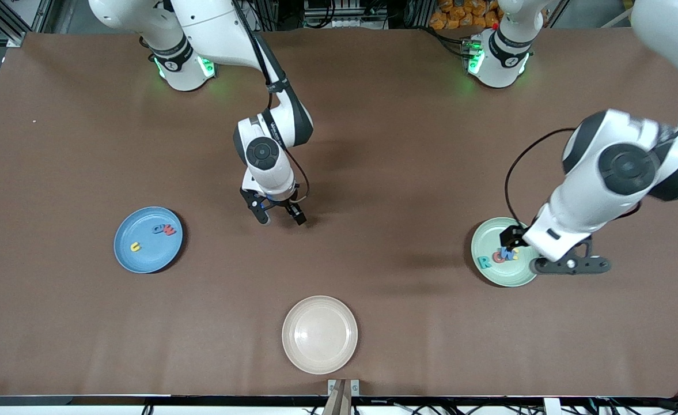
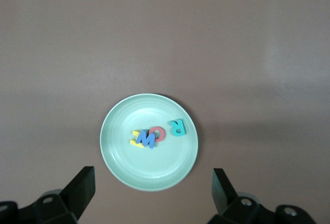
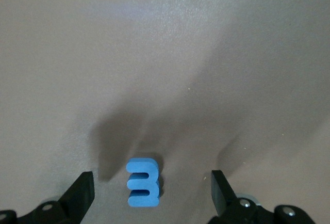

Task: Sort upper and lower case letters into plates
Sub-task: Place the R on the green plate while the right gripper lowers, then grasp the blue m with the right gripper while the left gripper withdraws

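A blue letter (image 3: 143,181) lies on the table (image 1: 373,144) directly beneath the right gripper (image 1: 281,216), between its spread fingers, long axis crosswise to them. The left gripper (image 2: 153,193), also spread and empty, hangs over the green plate (image 1: 488,242) (four letters). The blue plate (image 1: 137,262) holds three; the beige plate (image 1: 319,357), none.

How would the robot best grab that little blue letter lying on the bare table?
Judging by its pose, from straight above. The blue letter lies flat on the table, between the open fingers of the right tool. Its side edges seem the best place to pinch; the flat faces point up and down.
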Robot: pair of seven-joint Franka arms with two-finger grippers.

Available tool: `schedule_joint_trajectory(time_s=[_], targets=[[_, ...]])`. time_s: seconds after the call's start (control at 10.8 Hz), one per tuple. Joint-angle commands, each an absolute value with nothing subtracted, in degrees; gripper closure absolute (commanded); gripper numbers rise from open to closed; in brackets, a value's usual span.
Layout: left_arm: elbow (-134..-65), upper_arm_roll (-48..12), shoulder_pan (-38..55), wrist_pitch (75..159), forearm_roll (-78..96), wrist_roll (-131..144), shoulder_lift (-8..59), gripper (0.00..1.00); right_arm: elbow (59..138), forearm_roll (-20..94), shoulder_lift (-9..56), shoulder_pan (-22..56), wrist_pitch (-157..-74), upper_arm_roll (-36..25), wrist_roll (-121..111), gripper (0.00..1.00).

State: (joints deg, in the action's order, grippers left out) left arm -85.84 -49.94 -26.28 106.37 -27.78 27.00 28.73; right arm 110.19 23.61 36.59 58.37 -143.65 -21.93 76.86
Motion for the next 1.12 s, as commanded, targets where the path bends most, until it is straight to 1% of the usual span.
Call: schedule_joint_trajectory(time_s=[0.0, 0.09, 0.19, 0.28, 0.37, 0.46, 0.56, 0.74, 0.84, 0.93, 1.02], targets=[[-83.76, -50.71, -27.15, 101.8, -22.96, 25.84, 26.13, 0.0, 110.83, 24.87, 36.74, 59.24, -144.76, -22.24, 77.17, 0.0], [-83.76, -50.63, -28.46, 99.43, -19.72, 24.1, 23.41, 0.0, 110.83, 24.79, 37.0, 59.41, -145.36, -22.24, 77.17, 0.63], [-83.67, -50.63, -29.96, 98.88, -16.03, 21.12, 21.73, 0.0, 111.09, 24.87, 37.09, 59.68, -146.5, -22.24, 77.17, 1.0], [-83.67, -49.67, -30.32, 97.57, -13.47, 17.27, 17.97, 0.0, 111.44, 24.79, 37.09, 59.76, -147.64, -22.15, 76.99, 1.0], [-83.76, -46.09, -27.36, 93.99, -13.01, 15.4, 15.58, 0.0, 111.62, 24.79, 37.09, 60.2, -147.83, -22.24, 76.82, 1.0], [-83.24, -39.62, -21.85, 90.65, -12.31, 14.6, 13.99, 0.0, 111.71, 24.79, 37.09, 60.21, -147.74, -22.24, 76.38, 1.0], [-83.06, -32.68, -15.79, 90.18, -9.69, 14.59, 11.02, 0.0, 111.62, 24.79, 37.0, 60.03, -147.31, -22.24, 76.03, 1.0], [-83.06, -14.34, -1.57, 88.17, -2.15, 14.42, 8.62, 0.0, 111.45, 24.61, 35.95, 59.51, -146.78, -22.76, 73.59, 1.0], [-83.06, -6.76, 2.33, 87.55, 1.98, 13.98, 8.0, 0.0, 111.36, 24.61, 35.25, 58.98, -146.08, -24.07, 70.87, 1.0], [-83.06, -3.9, 2.63, 86.84, 5.5, 11.02, 7.91, 0.0, 110.75, 24.52, 34.55, 58.97, -142.85, -26.78, 67.01, 1.0], [-82.97, -3.52, 2.55, 86.66, 5.19, 9.86, 7.65, 0.0, 109.26, 24.52, 34.45, 58.97, -139.08, -29.76, 62.36, 1.0]])
